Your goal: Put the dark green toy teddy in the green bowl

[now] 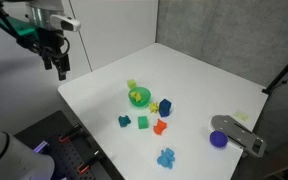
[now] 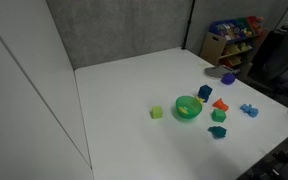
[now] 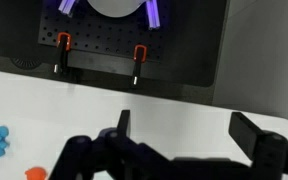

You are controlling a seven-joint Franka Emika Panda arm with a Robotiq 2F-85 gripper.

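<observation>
Nothing is done yet: the dark green toy teddy [image 1: 125, 121] lies mid-desk [image 1: 199, 85], near the green bowl [image 1: 139, 97] but outside it. The gripper [image 1: 57, 67] hovers above a desk corner, jaws spread and empty.

Broad white table [image 1: 204, 80], evenly lit, soft shadows only. Behind the table in both exterior views, grey felt-like wall panels [image 1: 214, 25] [image 2: 124, 25] with a vertical seam. Beside the table, tall plain white panel [image 2: 24, 100] along one edge. Past the table's far corner, low wooden shelf [image 2: 234, 38] packed with colourful boxes, dark blurred shape [image 2: 280, 50] next to it. Above the table's edge in the wrist view, black perforated board [image 3: 104, 50], two orange-topped clamps [image 3: 63, 42] at its near edge.
</observation>
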